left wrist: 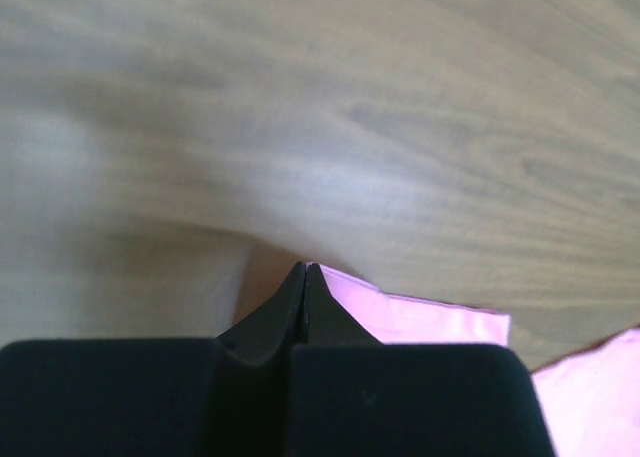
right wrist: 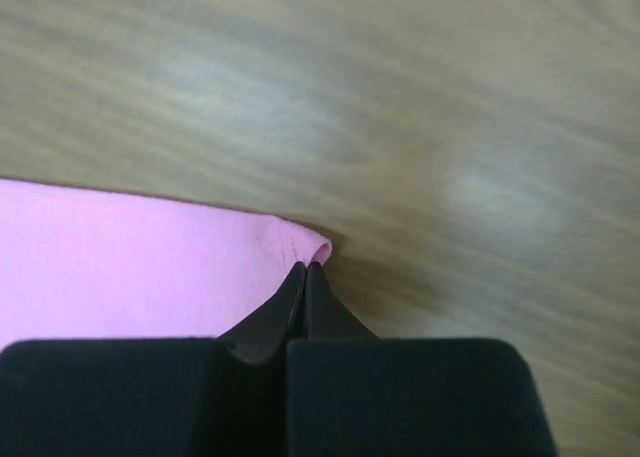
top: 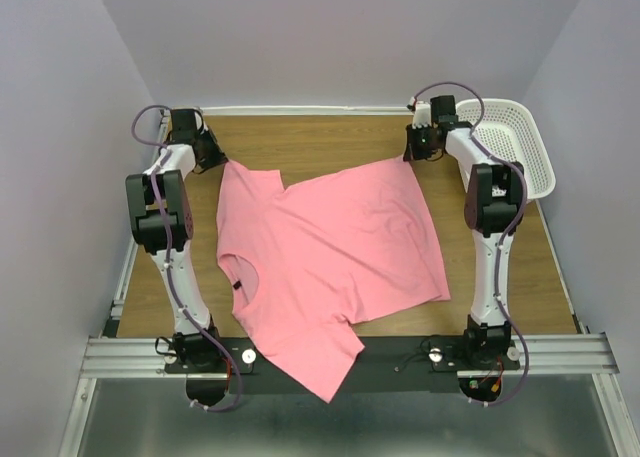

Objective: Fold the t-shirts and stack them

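left pincer point(left wrist: 305, 269) and right pincer point(right wrist: 305, 268) each clamp tight on a far corner of the t-shirt point(top: 330, 257).

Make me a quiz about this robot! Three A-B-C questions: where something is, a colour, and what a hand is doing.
1. Where is the white basket?
A) far right corner of the table
B) on the shirt
C) between the arm bases

2. What colour is the t-shirt?
A) blue
B) pink
C) green

3. The right hand is:
A) wide open
B) holding the basket
C) pinched shut on a shirt corner

Answers: 1 A, it sits at the far right edge. 2 B, it is pink in every view. 3 C, its tips meet on the cloth corner.
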Action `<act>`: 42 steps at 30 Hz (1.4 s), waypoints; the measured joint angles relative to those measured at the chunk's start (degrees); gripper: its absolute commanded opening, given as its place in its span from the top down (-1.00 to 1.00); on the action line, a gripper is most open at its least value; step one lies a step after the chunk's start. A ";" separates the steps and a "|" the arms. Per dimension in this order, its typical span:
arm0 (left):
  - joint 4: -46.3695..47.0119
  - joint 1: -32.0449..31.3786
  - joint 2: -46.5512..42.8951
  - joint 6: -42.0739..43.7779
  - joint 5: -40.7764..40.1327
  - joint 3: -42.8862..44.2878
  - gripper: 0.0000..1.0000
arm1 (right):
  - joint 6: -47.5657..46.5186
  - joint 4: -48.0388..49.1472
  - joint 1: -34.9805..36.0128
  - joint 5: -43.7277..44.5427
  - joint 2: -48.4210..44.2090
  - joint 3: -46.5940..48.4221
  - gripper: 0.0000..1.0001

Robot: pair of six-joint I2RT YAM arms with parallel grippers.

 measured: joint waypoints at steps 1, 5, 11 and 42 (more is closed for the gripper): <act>-0.85 -0.04 1.60 -0.22 0.24 2.78 1.00 | 0.31 -0.02 -0.02 1.07 1.09 2.03 0.99; -3.37 -0.57 9.77 -1.68 0.76 16.35 1.00 | 2.71 0.31 -0.83 5.92 5.81 11.34 0.99; -6.43 -1.73 18.34 -4.79 2.05 29.59 1.00 | 5.60 0.70 -2.29 10.36 12.74 22.77 0.99; 8.79 -4.74 -10.23 -2.47 7.23 4.96 1.00 | 6.38 13.66 -3.02 -2.25 -11.63 -3.37 0.99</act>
